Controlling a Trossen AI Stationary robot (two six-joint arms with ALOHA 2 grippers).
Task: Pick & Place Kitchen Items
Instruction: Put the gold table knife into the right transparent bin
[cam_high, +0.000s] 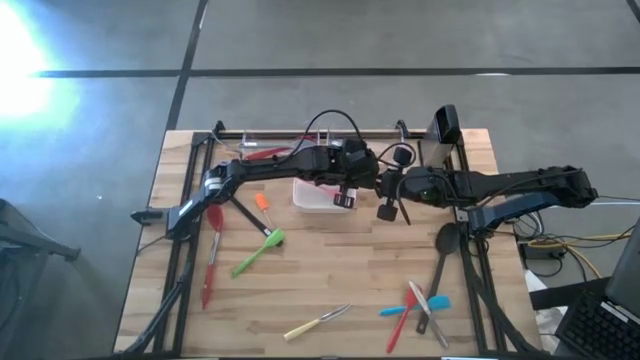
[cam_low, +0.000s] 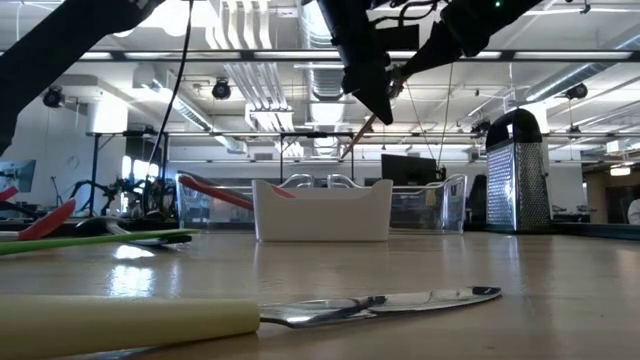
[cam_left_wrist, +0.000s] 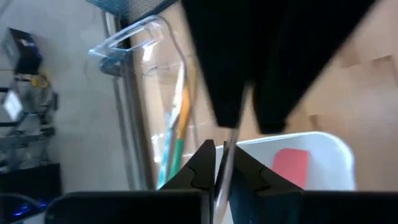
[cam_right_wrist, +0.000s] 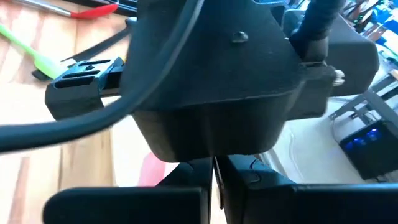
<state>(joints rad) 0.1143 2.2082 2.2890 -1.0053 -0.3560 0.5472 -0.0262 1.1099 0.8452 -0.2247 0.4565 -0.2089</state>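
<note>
My two grippers meet nose to nose high over the dish (cam_high: 303, 199), at the table's middle near the far side. My left gripper (cam_left_wrist: 221, 169) is pressed together on a thin utensil (cam_low: 362, 128), pinching its bare shaft between the fingertips. From table height that shaft hangs slanted, upper end at the grippers, lower end pointing down and away, well above the dish rim and touching nothing else. My right gripper (cam_right_wrist: 214, 177) comes in from the opposite side with its fingers pressed together too. A thin line shows between them, but I cannot tell whether that is the same shaft or only the seam. What matters next, I judge, is that the utensil lies directly between the two grippers, its long axis crossing the line of my arms, so both are equally near and only one should keep it. If the dish below is the target, the drop is straight down. The other utensils lie spread about the table, several at the near right crossed over each other
</note>
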